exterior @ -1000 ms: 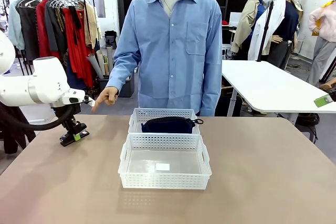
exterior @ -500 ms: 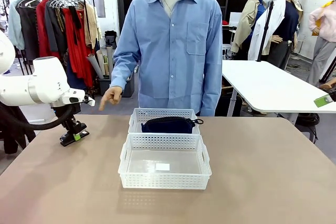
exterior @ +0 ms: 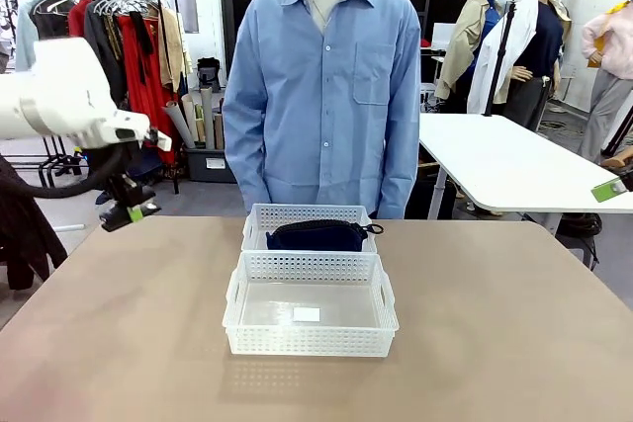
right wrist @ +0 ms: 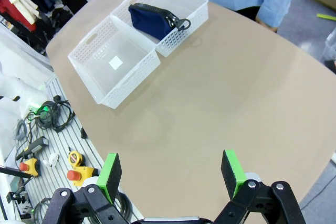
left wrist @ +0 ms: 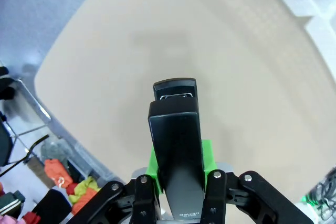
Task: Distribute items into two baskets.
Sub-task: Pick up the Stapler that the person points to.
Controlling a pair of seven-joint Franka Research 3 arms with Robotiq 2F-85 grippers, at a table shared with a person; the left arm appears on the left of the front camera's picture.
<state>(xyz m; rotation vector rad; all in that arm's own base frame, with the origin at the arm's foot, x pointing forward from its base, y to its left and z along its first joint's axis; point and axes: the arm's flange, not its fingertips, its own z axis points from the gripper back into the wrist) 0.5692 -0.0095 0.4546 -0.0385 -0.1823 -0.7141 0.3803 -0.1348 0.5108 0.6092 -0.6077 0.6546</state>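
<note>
The black stapler is clamped lengthwise between the green pads of the left gripper, in the air over the counter's left far corner, well apart from the baskets. The navy pouch lies in the far basket. The near basket, slightly larger, sits right against it and carries a small white label on its floor. A stretch of tan counter separates the stapler from both baskets. The right gripper hangs high over the counter, fingers spread wide with nothing between them. A person in a blue shirt stands just beyond the far basket. The count is one stapler, one pouch, two baskets and two grippers.
</note>
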